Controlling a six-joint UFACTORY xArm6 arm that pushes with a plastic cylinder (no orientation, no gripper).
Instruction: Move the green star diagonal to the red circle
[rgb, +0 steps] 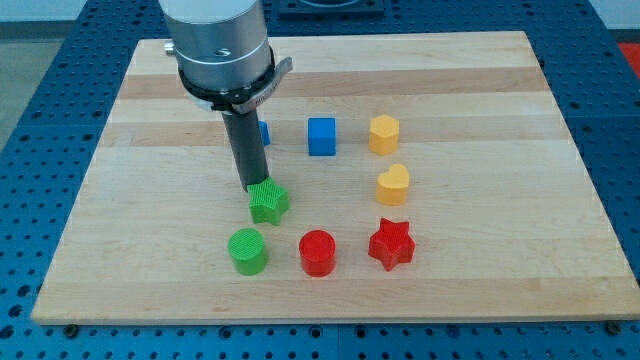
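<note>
pale wood bench (150, 260) on blue pegboard (30, 150). my tip (254, 187) touches green star (268, 203) mid-bench, red circle (318, 252) nearer bottom edge. no fingers fitted.

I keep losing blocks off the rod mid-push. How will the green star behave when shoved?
The green star looks squat and flat-bottomed, so it should slide rather than tip or roll. Its points probably let it spin off my tip, which sits at its top edge. It seems rigid and light on the smooth wooden board.

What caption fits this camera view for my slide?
My tip touches the top edge of the green star, above the green circle and up-left of the red circle.
</note>
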